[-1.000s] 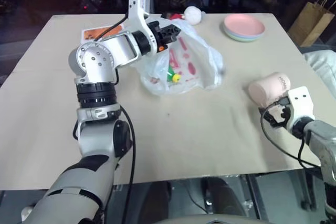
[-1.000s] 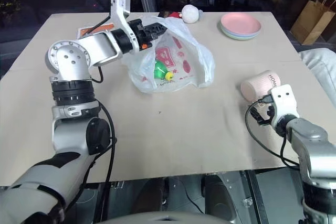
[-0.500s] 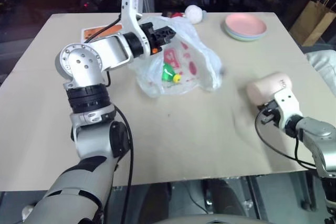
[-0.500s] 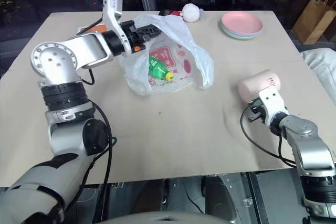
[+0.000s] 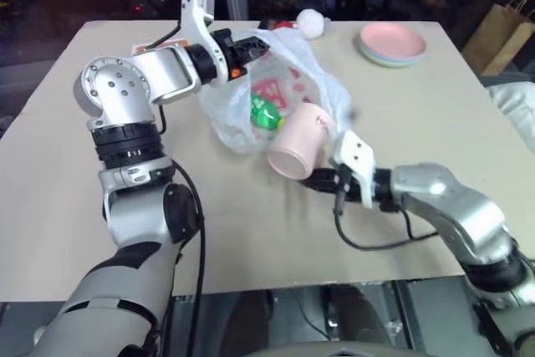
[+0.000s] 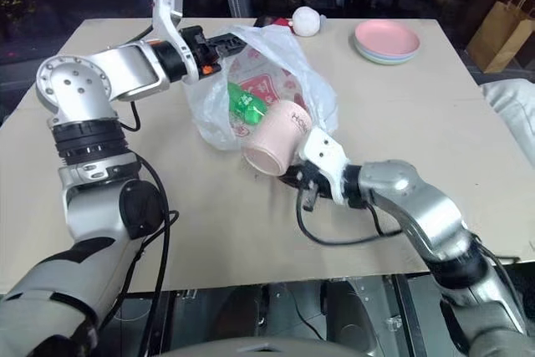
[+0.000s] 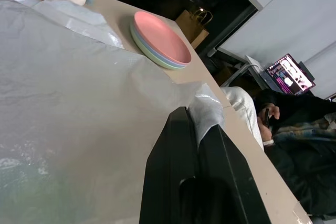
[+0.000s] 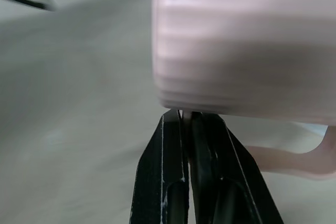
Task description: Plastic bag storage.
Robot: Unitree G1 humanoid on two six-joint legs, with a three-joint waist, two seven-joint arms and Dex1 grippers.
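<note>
Big swing from the right hand point(image 6: 288, 180) since a second ago: it's gone from the bench's point(image 5: 435, 123) right edge to the middle, pinching the cup's point(image 5: 299, 144) handle. The cup now sits tilted right against the bag point(image 5: 313, 81), to the left of that hand. Left hand point(image 5: 251, 46) stays pinched on the bag's upper-left edge, holding it up.

Crinkled translucent plastic bag point(image 5: 322, 89), mouth lifted

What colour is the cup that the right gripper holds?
Pale pink, with small dark lettering on its side; the cup shows best in the right eye view.
</note>
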